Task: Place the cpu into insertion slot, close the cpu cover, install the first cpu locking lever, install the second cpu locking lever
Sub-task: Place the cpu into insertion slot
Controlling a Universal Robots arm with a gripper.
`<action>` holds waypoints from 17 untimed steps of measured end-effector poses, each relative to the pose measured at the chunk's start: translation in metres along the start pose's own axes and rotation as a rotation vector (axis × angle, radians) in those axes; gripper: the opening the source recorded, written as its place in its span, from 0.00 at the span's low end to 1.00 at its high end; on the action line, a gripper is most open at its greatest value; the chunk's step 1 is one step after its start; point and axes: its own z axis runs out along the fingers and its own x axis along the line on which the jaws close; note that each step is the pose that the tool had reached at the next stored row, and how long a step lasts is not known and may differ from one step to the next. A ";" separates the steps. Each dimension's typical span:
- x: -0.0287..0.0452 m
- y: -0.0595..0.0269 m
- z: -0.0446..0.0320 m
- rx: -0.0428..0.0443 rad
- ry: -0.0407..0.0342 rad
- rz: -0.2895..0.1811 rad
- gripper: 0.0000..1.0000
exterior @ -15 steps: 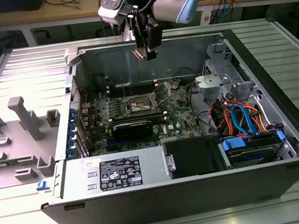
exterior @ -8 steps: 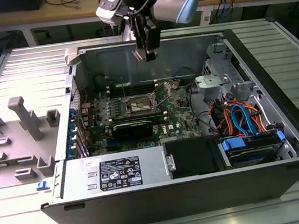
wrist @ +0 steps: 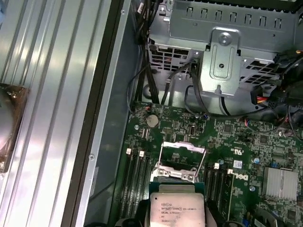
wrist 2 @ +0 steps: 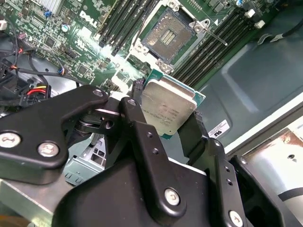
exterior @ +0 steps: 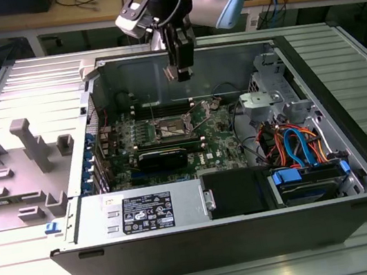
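Jaws pinch cpu [wrist 2: 168, 106] by edges, well above insertion slot [wrist 2: 173, 34]; slight tilt/offset going in cd jam or damage it.

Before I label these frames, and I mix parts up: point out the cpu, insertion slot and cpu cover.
cpu [wrist 2: 168, 106]: second wrist view, on its metal top.
insertion slot [wrist 2: 170, 32]: second wrist view, on its contact field.
cpu cover [wrist: 182, 145]: first wrist view, on the frame's thin bar.
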 end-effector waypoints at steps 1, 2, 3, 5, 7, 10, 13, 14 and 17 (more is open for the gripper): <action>0.0000 -0.0002 0.0006 0.0002 -0.0003 0.001 0.55; 0.0000 -0.0003 0.0011 0.0003 -0.0005 0.004 0.55; 0.0001 -0.0003 0.0016 0.0002 -0.0005 0.007 0.55; 0.0001 -0.0005 0.0028 0.0006 -0.0015 0.022 0.55; 0.0003 -0.0014 0.0044 0.0016 -0.0040 0.059 0.55; 0.0007 -0.0038 0.0092 0.0022 -0.0056 0.082 0.55; 0.0012 -0.0056 0.0176 0.0013 -0.0071 0.104 0.55; 0.0014 -0.0068 0.0192 -0.0002 -0.0073 0.103 0.55; 0.0021 -0.0105 0.0223 -0.0124 -0.0088 0.104 0.55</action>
